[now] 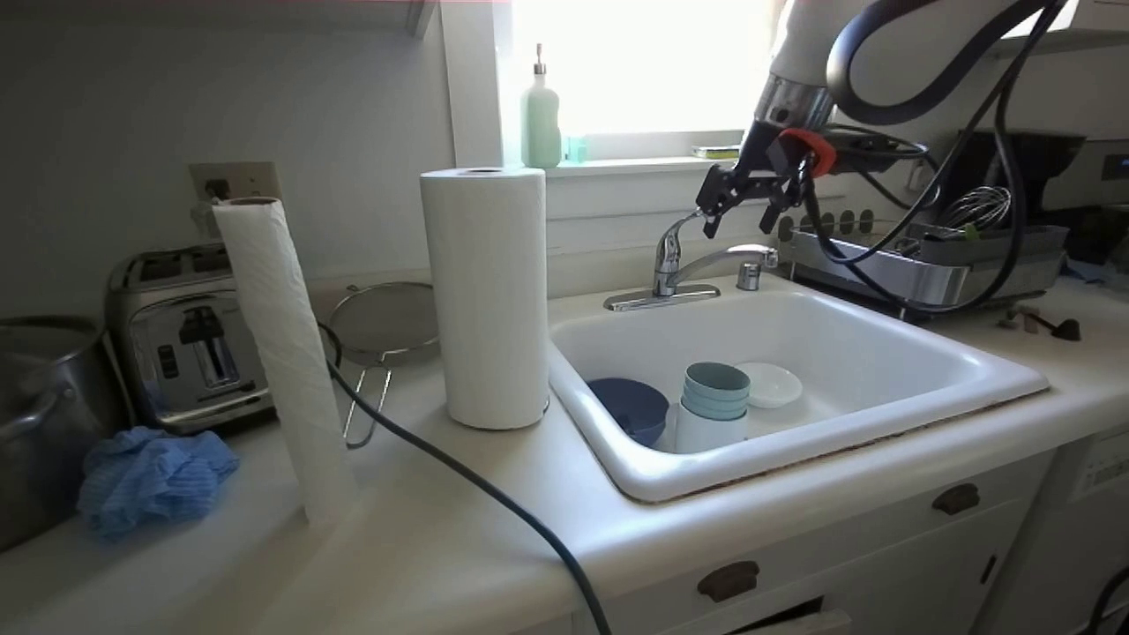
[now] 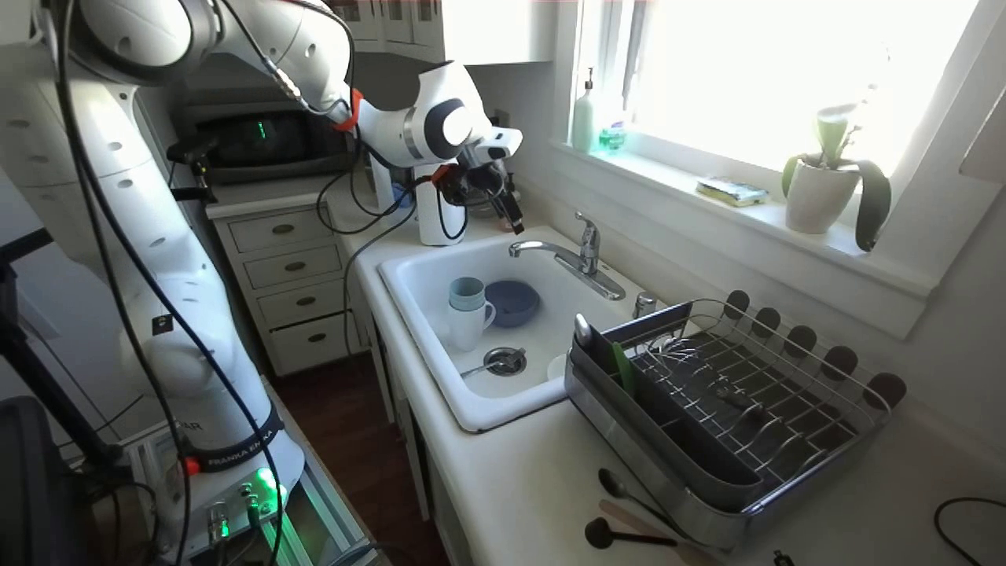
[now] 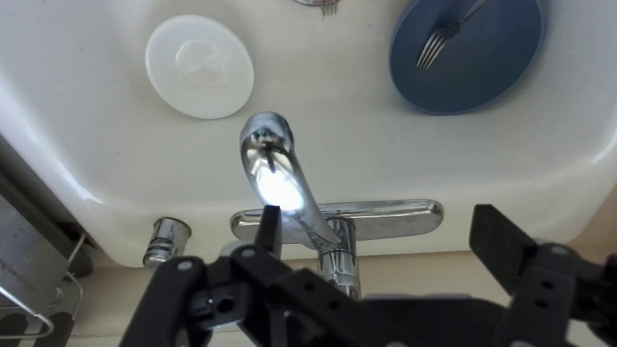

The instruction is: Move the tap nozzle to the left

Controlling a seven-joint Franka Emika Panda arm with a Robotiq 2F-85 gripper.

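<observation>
Evidently the black two-fingered claw (image 3: 377, 219) is spread wide with nothing in its grip, hanging above the back edge of the white, round-cornered sink (image 1: 847, 339). Below it, the shiny chrome tap nozzle (image 3: 277, 164), a short curved metal tube, reaches from its oblong chrome base plate (image 3: 400, 221) out over the sink. In the wrist view, one dark finger (image 3: 270, 229) overlaps the nozzle; whether they touch cannot be told. The nozzle's tip points roughly toward a round white dish (image 3: 200, 67), apart from the small chrome cylinder (image 3: 167, 241) at the sink's back edge. Inside the sink also sit a dark blue bowl (image 3: 462, 82) holding a metal fork (image 3: 436, 46) and a stack of pale teal cups (image 2: 467, 292) atop a white mug (image 2: 466, 328). On the pale surface (image 1: 397, 556), a silver dish rack (image 1: 917, 275) stands to one side of the sink and an upright white paper-towel roll (image 1: 487, 300) to the other.
</observation>
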